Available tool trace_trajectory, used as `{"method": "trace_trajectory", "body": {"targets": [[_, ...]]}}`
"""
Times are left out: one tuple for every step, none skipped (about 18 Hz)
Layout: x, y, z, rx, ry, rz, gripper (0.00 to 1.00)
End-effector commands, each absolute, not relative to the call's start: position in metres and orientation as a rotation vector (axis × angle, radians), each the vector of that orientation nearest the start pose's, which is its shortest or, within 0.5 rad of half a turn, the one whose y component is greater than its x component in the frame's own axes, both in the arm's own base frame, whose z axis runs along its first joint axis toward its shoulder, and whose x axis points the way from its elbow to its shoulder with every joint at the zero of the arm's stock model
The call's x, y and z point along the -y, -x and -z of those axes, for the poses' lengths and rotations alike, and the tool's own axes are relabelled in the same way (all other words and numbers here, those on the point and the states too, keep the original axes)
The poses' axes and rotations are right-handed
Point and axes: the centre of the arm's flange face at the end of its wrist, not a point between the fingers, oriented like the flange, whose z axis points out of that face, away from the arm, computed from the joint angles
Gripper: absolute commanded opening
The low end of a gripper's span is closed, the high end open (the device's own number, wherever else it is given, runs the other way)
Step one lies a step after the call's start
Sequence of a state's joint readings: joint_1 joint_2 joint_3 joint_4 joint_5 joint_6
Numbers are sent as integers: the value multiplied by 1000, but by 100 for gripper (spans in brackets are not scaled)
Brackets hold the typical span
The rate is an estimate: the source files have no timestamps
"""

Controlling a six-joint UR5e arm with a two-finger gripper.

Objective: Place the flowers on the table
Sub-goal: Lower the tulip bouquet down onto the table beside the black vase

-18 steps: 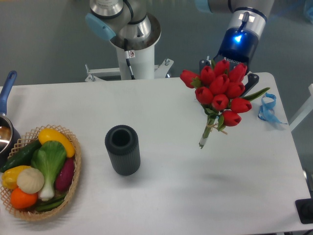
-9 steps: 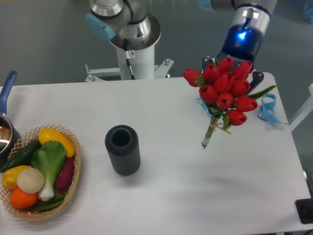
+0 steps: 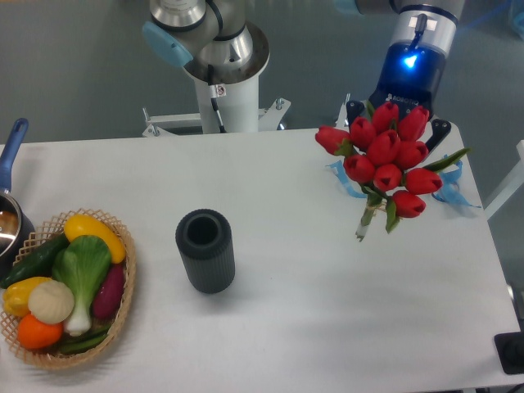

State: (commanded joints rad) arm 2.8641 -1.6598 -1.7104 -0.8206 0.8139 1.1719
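Red tulip heads with green leaves and thin tied stems, the flowers [image 3: 384,155], hang in the air over the far right part of the large white matte table [image 3: 311,311], stem ends pointing down and toward the near side. The robot's two-finger gripper [image 3: 393,123] is mostly hidden behind the blooms; it evidently carries the bunch, though how its jaws stand cannot be told.

The main risk is a release from height: the top-heavy bunch could tip and roll toward the right edge, which lies close by. It could also snag the blue ribbon pieces [image 3: 449,182] lying just beside it.

Open room lies on the near side and to the left, short of the dark ribbed cylindrical vase [image 3: 205,250]. The woven basket of colourful vegetables [image 3: 65,286] sits well apart at the near left.
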Motion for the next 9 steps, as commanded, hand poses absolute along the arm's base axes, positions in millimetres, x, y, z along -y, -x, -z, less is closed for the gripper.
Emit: {"method": "trace_trajectory", "body": {"targets": [[-349,463,-479,-109,2318,-292,42],[-358,458,-474,-127,2362,-309,42],[-367,453,-467,-144,2406,-318,42],[-376,451,-458,-156,2453,-327,42],[-380,450,-451,-180,2500,-349,42],[-389,445,-441,-221,2544,-353,42],[-396,441,-433,-254,2590,-352,42],[-398,440,-427,-274,2645,-363,42],[-402,439,-422,-302,2694,-375,42]]}}
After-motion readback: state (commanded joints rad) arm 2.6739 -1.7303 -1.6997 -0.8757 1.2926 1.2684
